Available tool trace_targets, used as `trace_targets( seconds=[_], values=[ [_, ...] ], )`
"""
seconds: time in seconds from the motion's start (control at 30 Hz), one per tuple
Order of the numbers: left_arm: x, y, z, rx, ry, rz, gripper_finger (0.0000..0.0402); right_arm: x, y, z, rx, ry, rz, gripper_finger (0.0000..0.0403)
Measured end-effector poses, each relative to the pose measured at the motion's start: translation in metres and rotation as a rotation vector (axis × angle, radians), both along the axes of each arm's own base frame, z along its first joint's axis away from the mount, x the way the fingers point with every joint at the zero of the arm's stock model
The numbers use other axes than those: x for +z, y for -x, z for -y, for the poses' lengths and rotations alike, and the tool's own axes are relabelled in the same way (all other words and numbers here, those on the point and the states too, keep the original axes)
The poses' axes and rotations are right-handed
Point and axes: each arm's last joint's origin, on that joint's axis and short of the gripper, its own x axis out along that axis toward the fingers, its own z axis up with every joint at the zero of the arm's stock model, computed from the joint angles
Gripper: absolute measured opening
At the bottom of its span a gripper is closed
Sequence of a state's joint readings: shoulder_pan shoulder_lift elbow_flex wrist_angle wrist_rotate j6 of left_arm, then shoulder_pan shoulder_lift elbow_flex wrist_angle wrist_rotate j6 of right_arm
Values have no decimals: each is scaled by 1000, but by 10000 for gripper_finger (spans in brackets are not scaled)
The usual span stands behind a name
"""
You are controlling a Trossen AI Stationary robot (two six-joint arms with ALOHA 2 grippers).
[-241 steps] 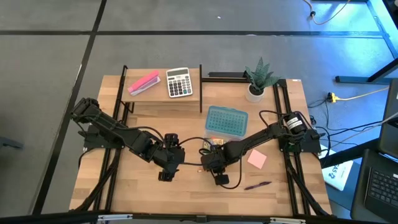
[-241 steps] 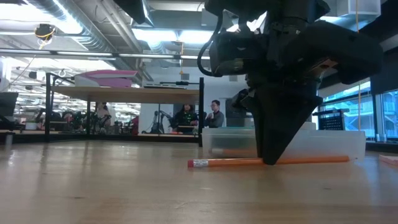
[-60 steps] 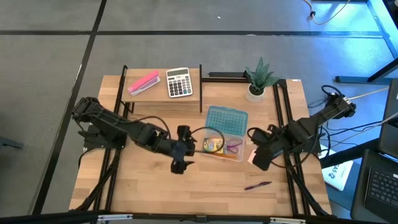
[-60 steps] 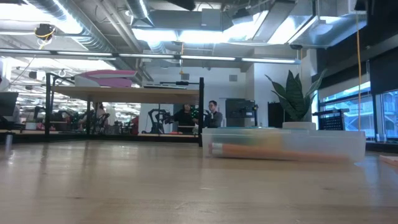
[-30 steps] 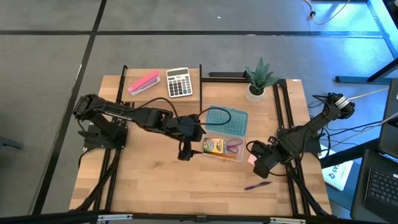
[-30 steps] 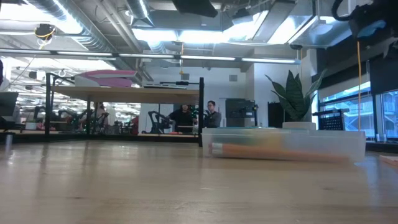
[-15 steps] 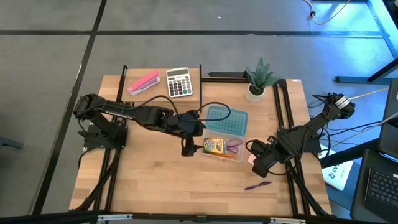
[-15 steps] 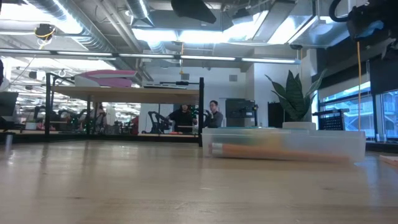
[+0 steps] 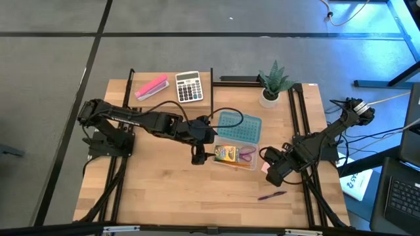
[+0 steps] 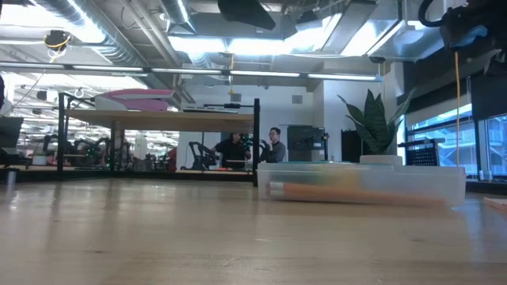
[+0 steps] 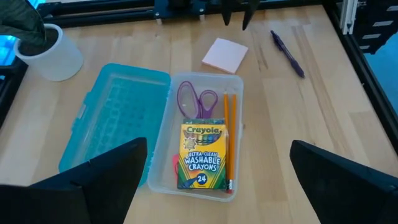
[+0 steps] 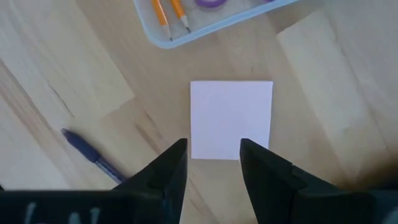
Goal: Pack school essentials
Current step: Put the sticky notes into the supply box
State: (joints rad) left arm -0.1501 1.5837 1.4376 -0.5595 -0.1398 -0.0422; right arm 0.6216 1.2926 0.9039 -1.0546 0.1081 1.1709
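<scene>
Mostly hidden notepad (image 9: 265, 167) under right fingers (image 12: 211, 163), part open, empty; left fingers (image 11: 217, 180) wide, empty.

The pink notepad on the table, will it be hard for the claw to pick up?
Probably a bit tricky. The pink notepad lies flat on the wooden table, so the right claw hovering above it has little edge to pinch. It looks thin and light, so it may slide if nudged. Being square and flat, it shouldn't roll, unlike the purple pen nearby.
</scene>
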Motion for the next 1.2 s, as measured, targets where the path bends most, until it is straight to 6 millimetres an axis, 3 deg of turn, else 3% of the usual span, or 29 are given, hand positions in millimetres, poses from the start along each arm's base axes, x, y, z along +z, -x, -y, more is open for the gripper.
trace_targets(
  seconds=[0.27, 0.43, 0.73, 0.97, 1.2],
  values=[
    [0, 0, 0, 0, 0, 0, 390, 0, 0, 3, -11, 49, 7, 151],
    [0, 0, 0, 0, 0, 0, 390, 0, -1, 5, -20, 67, 23, 177],
    [0, 0, 0, 0, 0, 0, 390, -2, 1, 5, -17, 73, 12, 268],
    [0, 0, 0, 0, 0, 0, 390, -25, 2, 4, -3, 19, 20, 364],
    [0, 0, 0, 0, 0, 0, 390, -36, 4, 2, 30, -1, 44, 386]
  ],
)
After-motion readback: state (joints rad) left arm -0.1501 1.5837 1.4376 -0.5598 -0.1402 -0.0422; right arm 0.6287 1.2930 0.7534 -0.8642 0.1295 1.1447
